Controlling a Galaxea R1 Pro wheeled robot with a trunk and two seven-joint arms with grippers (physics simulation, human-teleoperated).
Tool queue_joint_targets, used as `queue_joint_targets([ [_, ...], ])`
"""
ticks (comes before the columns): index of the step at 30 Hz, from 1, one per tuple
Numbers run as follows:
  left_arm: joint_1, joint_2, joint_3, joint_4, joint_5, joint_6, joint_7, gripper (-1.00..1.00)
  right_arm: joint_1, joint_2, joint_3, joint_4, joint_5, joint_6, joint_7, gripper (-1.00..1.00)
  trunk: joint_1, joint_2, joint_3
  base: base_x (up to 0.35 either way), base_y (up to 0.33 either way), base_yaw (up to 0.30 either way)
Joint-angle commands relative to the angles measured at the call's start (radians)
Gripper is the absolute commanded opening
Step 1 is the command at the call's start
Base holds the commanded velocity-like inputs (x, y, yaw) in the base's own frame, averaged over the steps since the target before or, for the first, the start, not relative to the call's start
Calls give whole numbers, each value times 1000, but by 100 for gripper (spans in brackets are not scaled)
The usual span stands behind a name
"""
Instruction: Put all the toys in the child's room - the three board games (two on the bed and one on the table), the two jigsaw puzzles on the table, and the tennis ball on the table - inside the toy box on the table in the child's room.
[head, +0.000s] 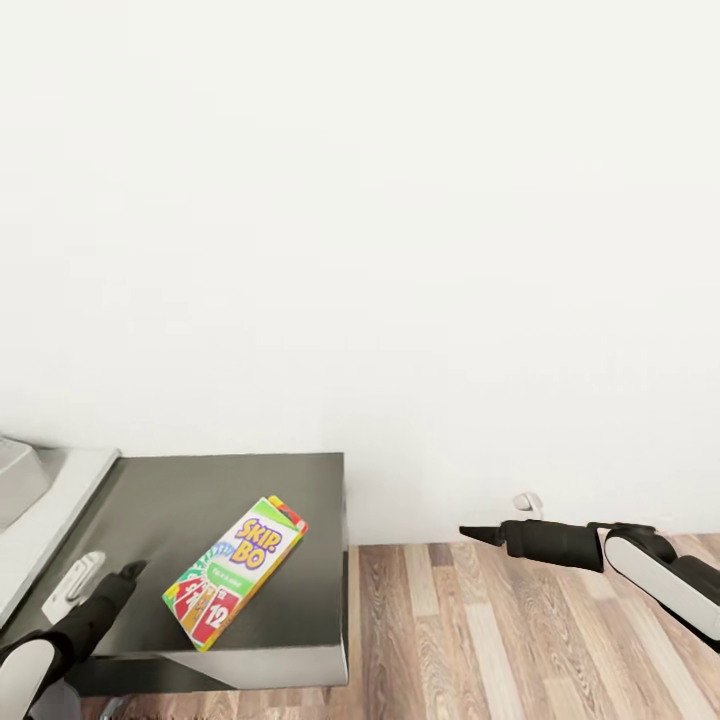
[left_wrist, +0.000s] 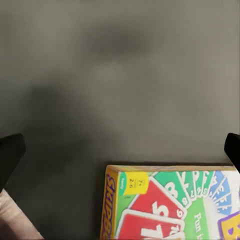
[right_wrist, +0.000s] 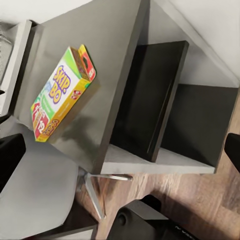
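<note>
Plainly rainbow SKIP-BO box (head: 235, 584) (flat)

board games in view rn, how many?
1. The SKIP-BO box lies flat on the dark-grey cabinet top, just ahead of the left gripper. Others may sit outside these views.
</note>
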Motion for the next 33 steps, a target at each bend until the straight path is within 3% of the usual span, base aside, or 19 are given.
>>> queue_joint_targets([
  [1,-1,0,0,-3,9,3,8,100,-2,-1,3,0,-7,3,0,100,1,-2,-2,0,0,184],
  [16,-4,-1,-8,-7,10,5,10,100,-2,-1,3,1,-8,3,-1,100,1,-2,-2,0,0,75],
  [21,-9,-1,-39,-3,12,6,11,100,-2,-1,3,2,-8,3,-1,100,1,-2,-2,0,0,15],
  [33,-64,-4,-154,11,17,30,12,100,-2,0,3,8,-8,3,-2,100,1,-2,-2,0,0,5],
])
